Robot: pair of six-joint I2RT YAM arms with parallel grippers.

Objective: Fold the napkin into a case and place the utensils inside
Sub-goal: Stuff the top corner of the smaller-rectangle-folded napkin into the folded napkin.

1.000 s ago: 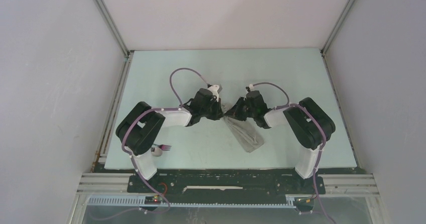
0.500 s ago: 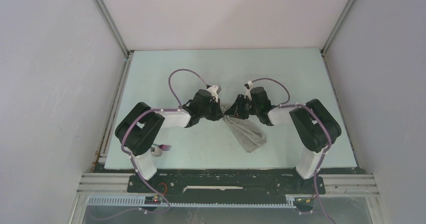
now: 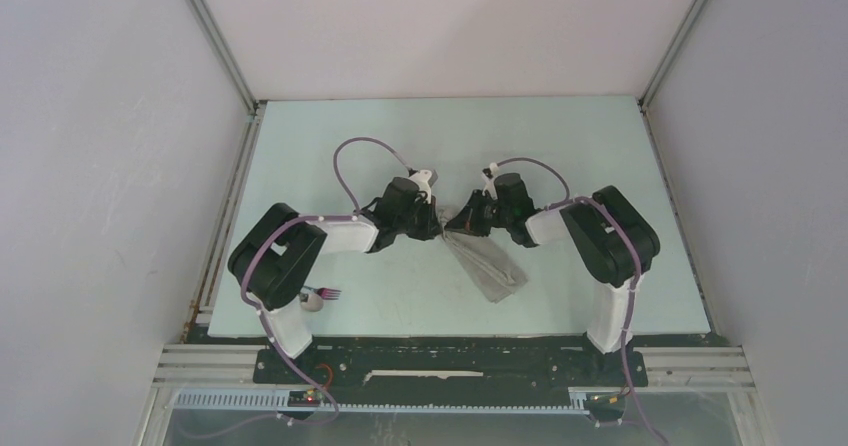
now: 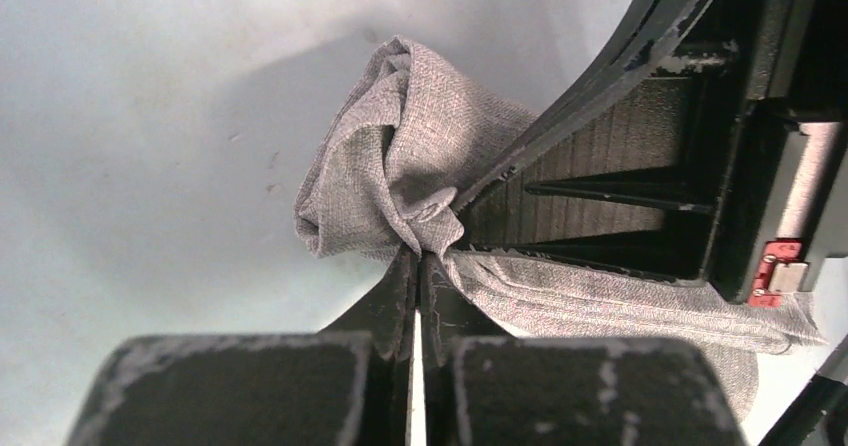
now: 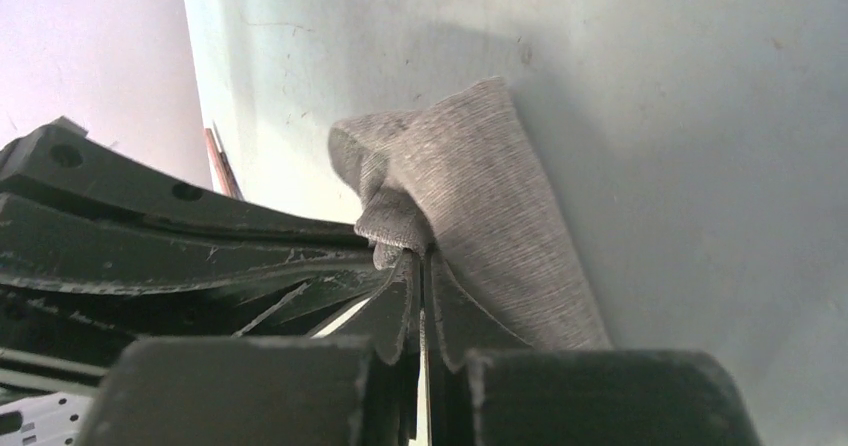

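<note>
Top external: my left gripper [image 3: 439,228] and right gripper [image 3: 457,224] reach inward to mid-frame, each clamped on the bunched upper end of the grey napkin [image 3: 492,266].

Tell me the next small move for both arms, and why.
Probably draw the left gripper and right gripper slightly apart to spread the napkin. Both are shut on its bunched, crumpled far end, almost touching each other, so no flat fold can form yet. The utensils lie off to the side, not yet picked up.
</note>
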